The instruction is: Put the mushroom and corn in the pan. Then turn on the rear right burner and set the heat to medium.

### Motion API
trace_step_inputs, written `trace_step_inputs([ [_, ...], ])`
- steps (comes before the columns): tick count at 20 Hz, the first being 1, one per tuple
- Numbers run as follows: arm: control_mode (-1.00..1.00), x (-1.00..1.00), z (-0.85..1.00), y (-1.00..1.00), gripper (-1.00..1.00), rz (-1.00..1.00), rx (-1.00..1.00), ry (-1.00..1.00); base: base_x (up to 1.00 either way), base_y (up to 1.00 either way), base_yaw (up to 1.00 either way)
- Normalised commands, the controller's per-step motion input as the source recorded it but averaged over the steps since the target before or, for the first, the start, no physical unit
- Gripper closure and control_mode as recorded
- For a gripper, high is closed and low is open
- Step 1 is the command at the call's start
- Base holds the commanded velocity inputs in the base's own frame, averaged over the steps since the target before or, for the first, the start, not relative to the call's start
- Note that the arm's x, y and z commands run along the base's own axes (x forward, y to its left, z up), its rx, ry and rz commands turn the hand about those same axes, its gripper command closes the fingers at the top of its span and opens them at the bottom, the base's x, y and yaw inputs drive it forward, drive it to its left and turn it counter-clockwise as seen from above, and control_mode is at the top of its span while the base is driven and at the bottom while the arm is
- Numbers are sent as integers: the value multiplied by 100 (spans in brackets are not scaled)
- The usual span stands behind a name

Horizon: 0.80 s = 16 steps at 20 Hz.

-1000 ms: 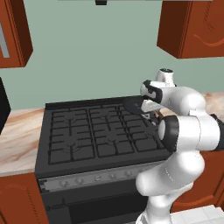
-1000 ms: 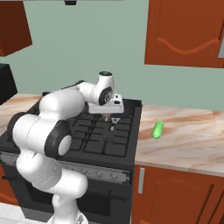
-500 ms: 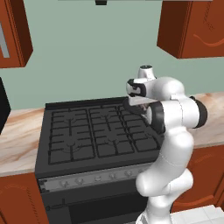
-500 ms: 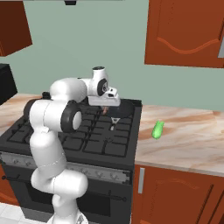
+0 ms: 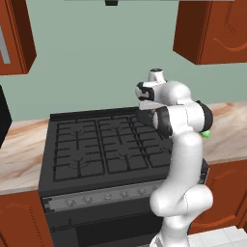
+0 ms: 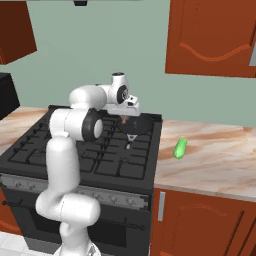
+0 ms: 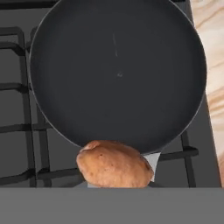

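The end effector (image 6: 126, 118) hangs over the rear right corner of the black stove (image 6: 60, 150), its jaws pinched together on the mushroom (image 7: 114, 164), a tan-brown, rounded lump that sits at the bottom of the hand view just in front of the camera. Below it lies the pan (image 7: 118, 70), round, shallow and black, resting on the grid grates over the rear right burner (image 6: 134, 131); its inside is bare. In the hand view the mushroom overlaps the pan's near rim, covering most of the spot where the grey metal handle (image 7: 153, 162) joins, so only a small pale wedge of that handle shows beside it. In the right base view the pan (image 6: 136, 124) sits just under the hand with its short handle (image 6: 130, 139) pointing toward the stove's front. The corn (image 6: 180, 148), a small bright green finger-like piece, lies on the marbled tabletop (image 6: 210, 160) to the right of the stove, well apart from the pan and the end effector. In the left base view the white arm (image 5: 181, 144) rises in front of the stove's right side and covers most of the corn (image 5: 206, 133), leaving a green sliver at its elbow.
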Motion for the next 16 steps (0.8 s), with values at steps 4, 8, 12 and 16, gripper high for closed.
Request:
trace_step_inputs([
  [4,-100,65,-22,-21,100,-7,7,0,0,0,0],
  [8,-100,32,-32,-7,100,-2,11,0,0,0,0],
  [12,-100,3,-43,-2,100,0,11,0,0,0,0],
  [16,-100,-4,-21,0,100,0,6,1,0,0,0],
])
